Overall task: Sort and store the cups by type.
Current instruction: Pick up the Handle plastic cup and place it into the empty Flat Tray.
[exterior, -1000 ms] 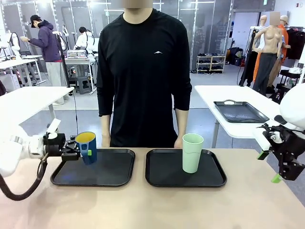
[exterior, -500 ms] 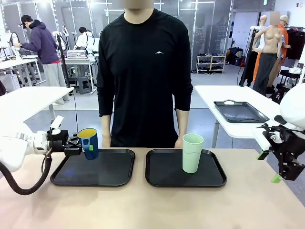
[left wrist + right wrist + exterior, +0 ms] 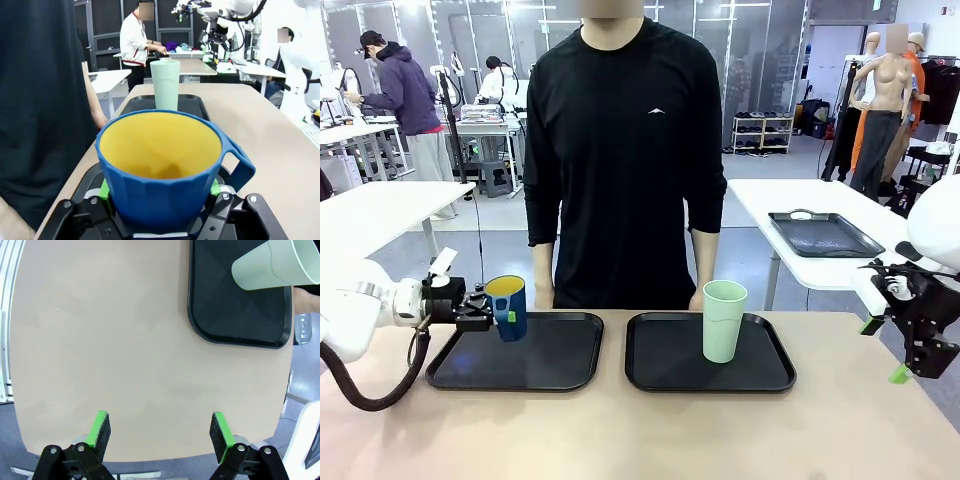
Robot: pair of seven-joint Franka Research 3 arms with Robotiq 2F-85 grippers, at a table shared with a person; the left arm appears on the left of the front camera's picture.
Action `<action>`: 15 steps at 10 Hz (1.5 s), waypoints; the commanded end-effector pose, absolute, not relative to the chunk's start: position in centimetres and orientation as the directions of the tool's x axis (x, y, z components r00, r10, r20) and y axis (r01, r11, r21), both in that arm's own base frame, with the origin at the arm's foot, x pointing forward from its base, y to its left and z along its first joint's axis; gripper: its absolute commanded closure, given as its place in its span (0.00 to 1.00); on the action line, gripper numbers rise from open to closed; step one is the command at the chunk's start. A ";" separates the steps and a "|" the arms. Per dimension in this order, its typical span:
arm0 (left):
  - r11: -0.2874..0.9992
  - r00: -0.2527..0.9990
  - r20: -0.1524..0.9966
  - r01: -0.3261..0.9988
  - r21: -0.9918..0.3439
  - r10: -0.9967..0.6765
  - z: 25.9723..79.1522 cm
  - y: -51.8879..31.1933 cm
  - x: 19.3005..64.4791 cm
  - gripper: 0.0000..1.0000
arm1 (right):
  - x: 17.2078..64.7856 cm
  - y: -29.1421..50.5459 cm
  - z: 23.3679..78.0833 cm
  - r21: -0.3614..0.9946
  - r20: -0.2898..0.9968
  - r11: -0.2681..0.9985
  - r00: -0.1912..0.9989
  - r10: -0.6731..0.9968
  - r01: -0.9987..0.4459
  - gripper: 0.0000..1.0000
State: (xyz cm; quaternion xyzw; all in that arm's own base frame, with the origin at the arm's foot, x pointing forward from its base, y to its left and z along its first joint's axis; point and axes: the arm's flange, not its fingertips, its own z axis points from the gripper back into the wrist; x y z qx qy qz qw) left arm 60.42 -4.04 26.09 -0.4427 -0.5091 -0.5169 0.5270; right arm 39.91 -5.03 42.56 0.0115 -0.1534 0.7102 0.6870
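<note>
Left jaws clamped on blue mug over left tray; right jaws spread wide, empty; mint tumbler upright on right tray.

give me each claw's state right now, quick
left claw: closed on the blue mug, held above the left tray
right claw: open, holding nothing

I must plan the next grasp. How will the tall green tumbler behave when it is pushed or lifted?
The tumbler is tall and narrow and stands upright on the right tray, so a high push would probably tip it. It looks like empty plastic: likely light and stiff. Its smooth, handleless wall may slip.
</note>
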 end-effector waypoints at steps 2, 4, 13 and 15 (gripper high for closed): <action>0.057 -0.044 0.990 0.997 0.052 -0.135 23.8 -4.0 61.8 0.23 | 40.1 -5.0 42.5 -0.205 0.217 -0.002 -0.047 0.975 -0.979 0.00; 0.032 -0.044 0.992 0.998 0.048 -0.120 22.2 -3.9 62.2 0.23 | 40.1 -5.0 42.5 -0.205 0.217 -0.002 -0.047 0.975 -0.979 0.00; 0.003 -0.010 0.995 1.000 0.010 -0.096 19.8 -3.2 62.4 0.00 | 40.1 -5.0 42.5 -0.205 0.217 -0.002 -0.047 0.975 -0.979 0.00; 0.014 -0.012 0.996 1.000 0.013 -0.091 19.7 -2.9 62.5 0.00 | 40.1 -5.0 42.5 -0.205 0.217 -0.002 -0.047 0.975 -0.979 0.00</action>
